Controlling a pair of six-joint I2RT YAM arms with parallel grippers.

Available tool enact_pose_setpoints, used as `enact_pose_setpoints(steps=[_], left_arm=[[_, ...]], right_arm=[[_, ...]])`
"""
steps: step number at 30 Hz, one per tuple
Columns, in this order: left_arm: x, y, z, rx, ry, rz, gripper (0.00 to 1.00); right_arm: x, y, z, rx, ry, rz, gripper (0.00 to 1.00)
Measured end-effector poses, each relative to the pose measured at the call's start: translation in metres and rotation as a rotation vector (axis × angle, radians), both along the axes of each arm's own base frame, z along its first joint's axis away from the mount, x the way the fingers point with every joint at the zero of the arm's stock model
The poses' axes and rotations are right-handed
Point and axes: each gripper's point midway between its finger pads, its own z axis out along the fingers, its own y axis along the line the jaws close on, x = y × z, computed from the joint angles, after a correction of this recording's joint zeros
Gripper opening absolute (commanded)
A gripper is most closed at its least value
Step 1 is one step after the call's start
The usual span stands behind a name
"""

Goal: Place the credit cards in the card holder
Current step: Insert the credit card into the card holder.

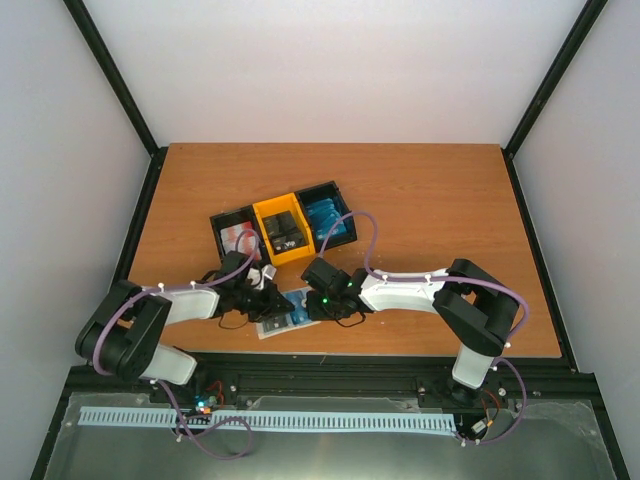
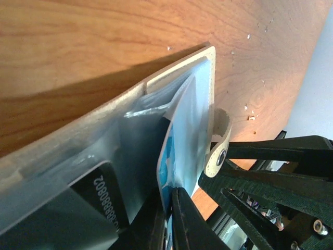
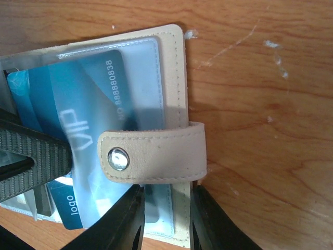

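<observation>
The beige card holder (image 1: 283, 314) lies open near the table's front edge, between both grippers. In the left wrist view my left gripper (image 2: 170, 219) is shut on a blue credit card (image 2: 179, 151), whose far end lies in the holder's clear pocket (image 2: 135, 135). A black card (image 2: 104, 192) sits in a nearer pocket. In the right wrist view the blue card (image 3: 83, 99) shows under the clear pocket, and the snap tab (image 3: 156, 156) lies across it. My right gripper (image 3: 165, 229) is open, with its fingers set apart over the holder's edge (image 3: 174, 78).
A three-compartment tray (image 1: 258, 211) stands behind the holder. It holds red-and-white cards (image 1: 238, 240), black cards (image 1: 283, 233) in the yellow middle bin and blue cards (image 1: 329, 222). The left gripper's ribbed finger (image 3: 31, 156) shows in the right wrist view.
</observation>
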Motion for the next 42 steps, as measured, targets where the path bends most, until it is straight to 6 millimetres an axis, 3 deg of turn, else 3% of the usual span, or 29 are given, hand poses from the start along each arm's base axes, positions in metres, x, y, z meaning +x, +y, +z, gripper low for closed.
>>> enact_pose_setpoints(steps=[8,13,18,33,42], left_arm=[[0.003,0.001,-0.003,0.050,0.017,0.005,0.26],[0.000,0.006,0.005,0.087,0.027,0.009,0.45],[-0.006,0.011,0.007,0.124,0.072,0.015,0.52],[-0.008,0.023,0.013,0.234,0.135,0.028,0.55],[-0.015,0.004,0.008,0.209,0.153,-0.074,0.57]], right_arm=[[-0.001,0.002,0.000,0.013,0.010,0.002,0.26],[-0.002,0.006,0.001,0.030,0.017,0.007,0.26],[-0.003,0.009,0.001,0.040,0.022,0.012,0.27],[-0.004,0.012,0.002,0.056,0.027,0.023,0.27],[-0.004,0.014,0.002,0.061,0.026,0.025,0.27]])
